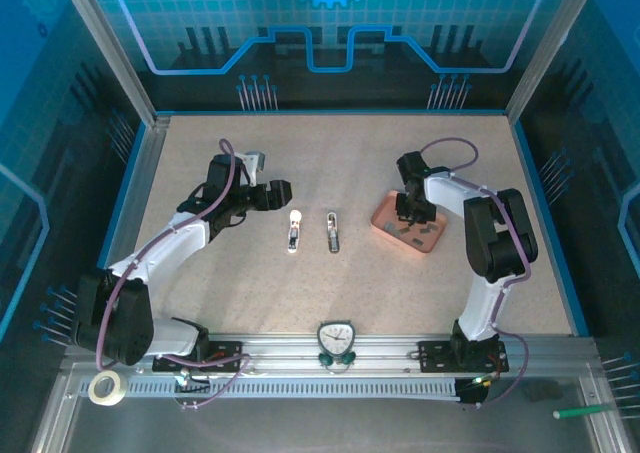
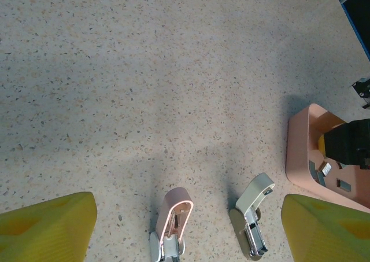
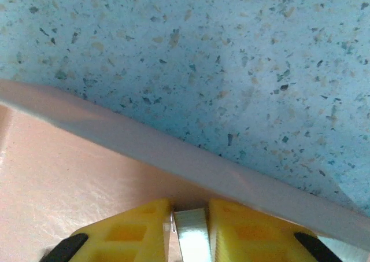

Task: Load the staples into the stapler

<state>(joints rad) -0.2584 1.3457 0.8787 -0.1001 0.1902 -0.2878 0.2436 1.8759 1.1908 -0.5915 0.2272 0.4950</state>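
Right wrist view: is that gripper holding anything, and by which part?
Yes: the right gripper pinches a small silvery metal staple strip by its opposite sides, inside the salmon-pink shallow tray.

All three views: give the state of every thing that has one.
Left end effector: open, empty.
Right end effector: shut on a staple strip.
Staples: loose in the tray.
Stapler: lying on the table, ungripped.
Cream-topped piece: lying beside it, ungripped.

Left fingers (image 2: 46, 227) spread wide; right fingers (image 3: 133, 230) pinched on staples (image 3: 192, 237), wrist down.
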